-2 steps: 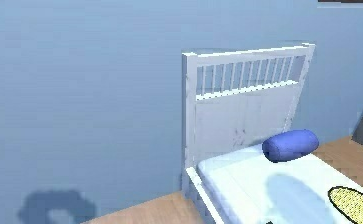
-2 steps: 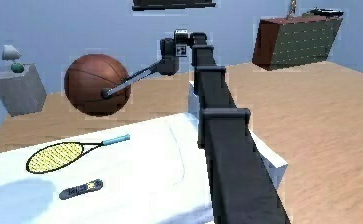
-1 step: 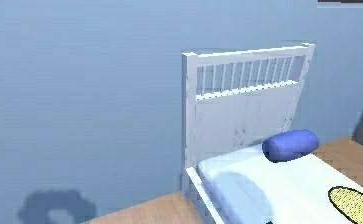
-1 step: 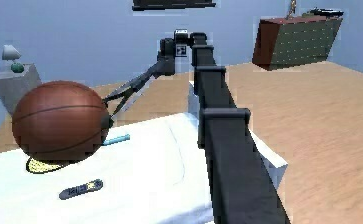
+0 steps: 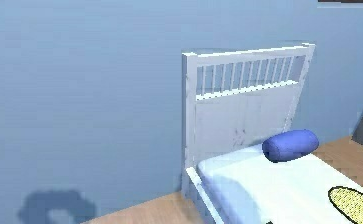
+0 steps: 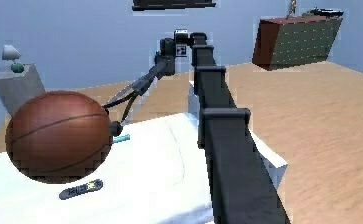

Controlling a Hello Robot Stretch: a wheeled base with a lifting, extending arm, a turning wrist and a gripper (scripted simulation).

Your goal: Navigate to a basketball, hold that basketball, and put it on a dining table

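At end effector [image 6: 118, 122], basketball [image 6: 55, 136] above bed [image 6: 174, 155]

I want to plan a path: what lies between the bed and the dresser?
Bare wooden floor lies between the bed and the dresser, as the arm side view shows.

White slatted headboard [image 5: 244, 85] stands against the blue wall [image 5: 79, 90]; a blue bolster pillow [image 5: 290, 146] lies on the pale mattress [image 5: 269, 188] just below it
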